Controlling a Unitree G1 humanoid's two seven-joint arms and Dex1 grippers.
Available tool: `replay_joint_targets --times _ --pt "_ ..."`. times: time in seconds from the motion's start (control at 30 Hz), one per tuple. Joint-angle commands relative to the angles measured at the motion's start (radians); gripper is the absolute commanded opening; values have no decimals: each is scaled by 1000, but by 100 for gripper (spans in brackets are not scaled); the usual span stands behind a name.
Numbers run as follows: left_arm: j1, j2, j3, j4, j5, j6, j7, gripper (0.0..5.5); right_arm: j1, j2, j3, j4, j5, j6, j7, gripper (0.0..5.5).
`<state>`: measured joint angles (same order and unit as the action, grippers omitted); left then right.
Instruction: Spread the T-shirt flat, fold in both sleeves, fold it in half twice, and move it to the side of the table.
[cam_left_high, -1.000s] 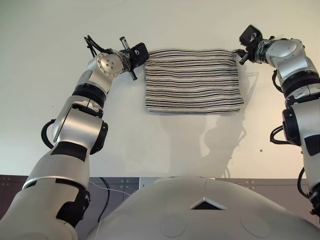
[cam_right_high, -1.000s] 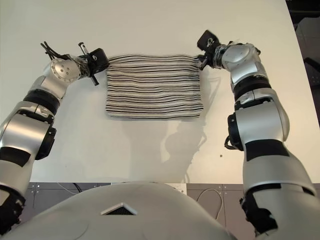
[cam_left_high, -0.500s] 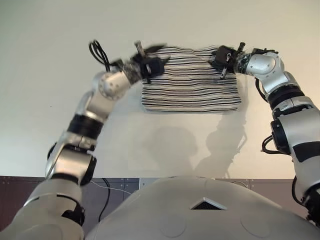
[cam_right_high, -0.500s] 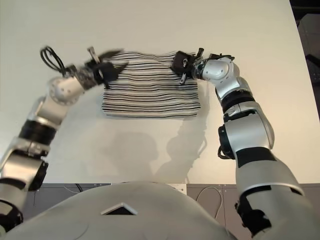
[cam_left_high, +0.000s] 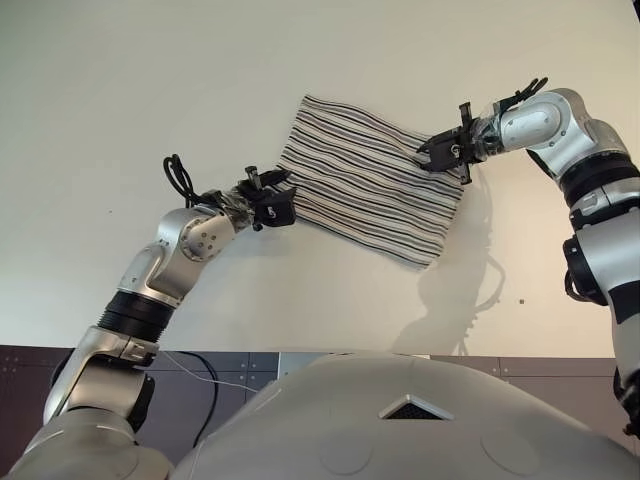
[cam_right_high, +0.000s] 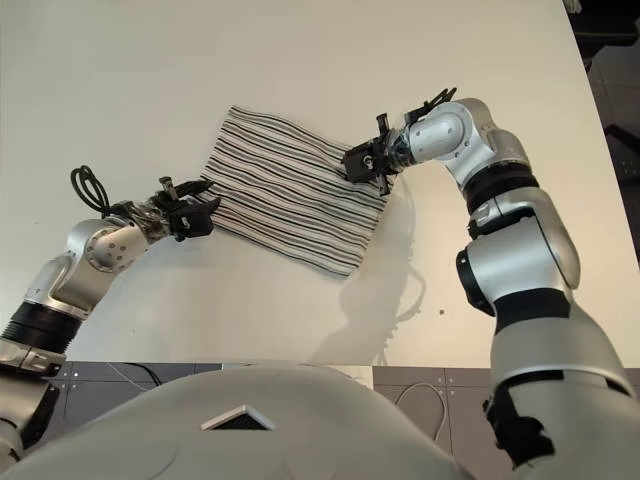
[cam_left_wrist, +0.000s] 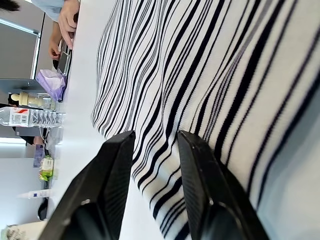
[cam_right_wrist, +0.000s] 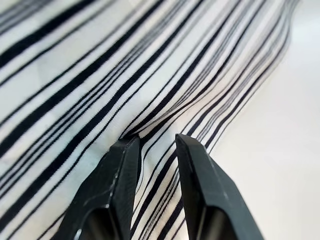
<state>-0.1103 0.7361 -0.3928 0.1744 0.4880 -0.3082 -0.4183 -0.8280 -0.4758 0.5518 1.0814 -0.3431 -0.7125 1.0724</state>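
Note:
The folded black-and-white striped T-shirt (cam_left_high: 365, 180) lies flat on the white table (cam_left_high: 150, 80), turned diagonally. My left gripper (cam_left_high: 272, 203) is at its near-left corner, and in the left wrist view the gripper (cam_left_wrist: 156, 135) has striped cloth running in between its black fingers (cam_left_wrist: 117, 170). My right gripper (cam_left_high: 443, 155) sits at the shirt's right-hand corner. In the right wrist view the gripper (cam_right_wrist: 156, 139) is pinched on a small ridge of the fabric (cam_right_wrist: 75, 75), with wrinkles running into its tips.
Bare white tabletop surrounds the shirt on all sides. The table's right edge (cam_right_high: 590, 90) borders dark floor. Past the table's edge, in the left wrist view, stand bottles (cam_left_wrist: 30, 117) and a person's hands (cam_left_wrist: 67, 20).
The shirt has swung from square with the table to a diagonal. My left gripper pulled its corner toward me, while the right gripper stayed on the right-hand corner, shifting about as far.

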Motion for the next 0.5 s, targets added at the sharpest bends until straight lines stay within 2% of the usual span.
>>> replay_joint_targets --times 0.03,0.17,0.33,0.43,0.5 --pt "-111 91 -73 284 136 -180 14 157 207 -18 3 -294 168 251 319 132" --pt "-273 71 -123 512 225 -293 103 157 263 -15 -26 -557 258 529 355 132" --pt "-376 27 -182 697 290 -338 189 157 250 3 -63 -717 291 760 321 132" --pt "-483 -8 -191 761 297 -364 223 157 275 -61 -142 -787 306 815 271 132" --pt "-515 -1 -147 716 244 -374 213 157 314 -121 -209 -859 328 848 246 132"
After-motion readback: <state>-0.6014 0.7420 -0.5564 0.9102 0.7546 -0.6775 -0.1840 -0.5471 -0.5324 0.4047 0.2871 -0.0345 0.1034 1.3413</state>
